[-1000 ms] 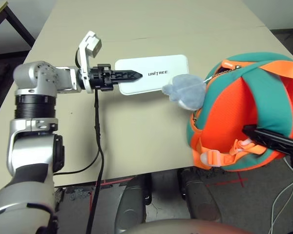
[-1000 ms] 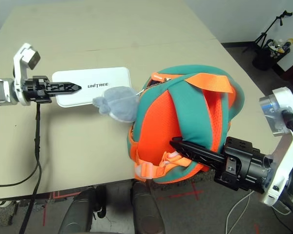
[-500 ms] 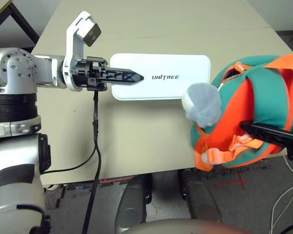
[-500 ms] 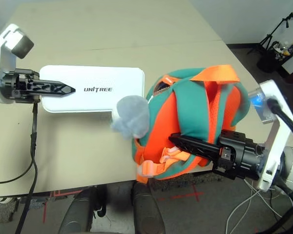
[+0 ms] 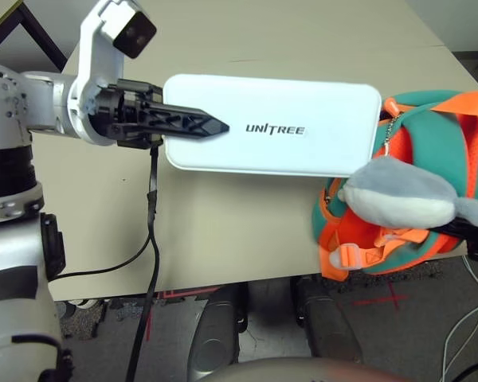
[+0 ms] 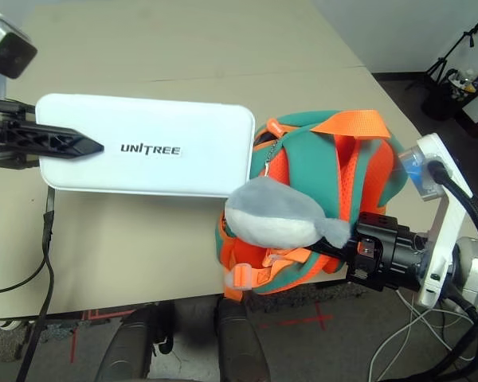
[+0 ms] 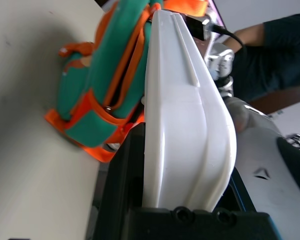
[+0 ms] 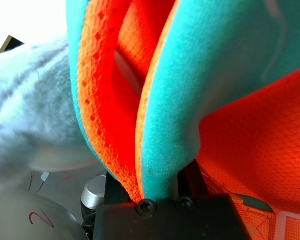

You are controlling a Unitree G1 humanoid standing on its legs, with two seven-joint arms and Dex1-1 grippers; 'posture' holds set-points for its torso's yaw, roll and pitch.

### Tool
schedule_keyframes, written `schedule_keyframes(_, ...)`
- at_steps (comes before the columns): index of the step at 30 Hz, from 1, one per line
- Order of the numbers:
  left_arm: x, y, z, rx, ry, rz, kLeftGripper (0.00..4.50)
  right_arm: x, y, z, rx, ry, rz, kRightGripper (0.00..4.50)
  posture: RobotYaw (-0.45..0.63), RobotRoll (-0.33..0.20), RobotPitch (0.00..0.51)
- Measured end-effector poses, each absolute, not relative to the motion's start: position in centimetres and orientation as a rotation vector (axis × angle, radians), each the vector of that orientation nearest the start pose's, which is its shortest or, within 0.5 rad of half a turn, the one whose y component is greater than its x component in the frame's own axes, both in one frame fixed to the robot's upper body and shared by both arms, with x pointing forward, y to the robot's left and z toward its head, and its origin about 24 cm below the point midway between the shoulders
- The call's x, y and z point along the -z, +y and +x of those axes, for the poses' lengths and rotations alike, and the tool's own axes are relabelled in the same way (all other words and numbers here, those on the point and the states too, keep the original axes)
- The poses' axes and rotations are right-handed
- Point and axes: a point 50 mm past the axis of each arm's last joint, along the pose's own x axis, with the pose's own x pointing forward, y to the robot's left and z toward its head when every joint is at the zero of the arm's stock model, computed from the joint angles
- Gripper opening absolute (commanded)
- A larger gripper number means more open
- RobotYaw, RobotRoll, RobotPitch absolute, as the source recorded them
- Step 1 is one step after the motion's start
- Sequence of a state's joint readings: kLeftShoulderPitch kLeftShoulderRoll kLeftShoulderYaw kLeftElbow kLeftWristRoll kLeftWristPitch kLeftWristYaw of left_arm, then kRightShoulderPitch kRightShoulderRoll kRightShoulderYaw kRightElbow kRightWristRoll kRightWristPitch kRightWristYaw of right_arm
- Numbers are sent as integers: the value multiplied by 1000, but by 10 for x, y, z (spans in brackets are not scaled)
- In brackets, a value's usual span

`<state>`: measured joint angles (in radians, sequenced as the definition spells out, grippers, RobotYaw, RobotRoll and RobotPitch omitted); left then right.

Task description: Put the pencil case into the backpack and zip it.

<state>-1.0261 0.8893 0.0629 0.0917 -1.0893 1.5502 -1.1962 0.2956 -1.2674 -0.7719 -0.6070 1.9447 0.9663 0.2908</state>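
My left gripper is shut on the left end of the white pencil case, holding it flat above the table, lettering up. The case's right end reaches the zipper side of the orange and teal backpack. The left wrist view looks edge-on along the pencil case toward the backpack. My right gripper is shut on a padded teal and orange fold of the backpack at the table's front right corner. The grey plush charm dangles on its chain and hides the right fingertips in the head views.
The beige table ends just below the backpack, which hangs partly over that front edge. A black cable drops from my left wrist over the edge. A person in a dark shirt is beyond the backpack. A tripod stands far right.
The left gripper has raised the pencil case. The backpack has tilted in the right gripper, and the charm has swung down in front of it.
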Motion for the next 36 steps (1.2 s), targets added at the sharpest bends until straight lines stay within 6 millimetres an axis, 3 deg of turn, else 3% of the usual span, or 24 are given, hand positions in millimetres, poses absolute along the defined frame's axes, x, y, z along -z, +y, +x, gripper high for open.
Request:
schedule_keyframes(13, -293, 203, 293, 1331, 439, -316, 1380, -241, -220, 158, -897, 430, 240, 303, -17, 0, 222)
schedule_keyframes(36, -268, 171, 270, 1512, 625, -257, 1380, -241, -219, 159, -905, 415, 231, 303, -5, 0, 226)
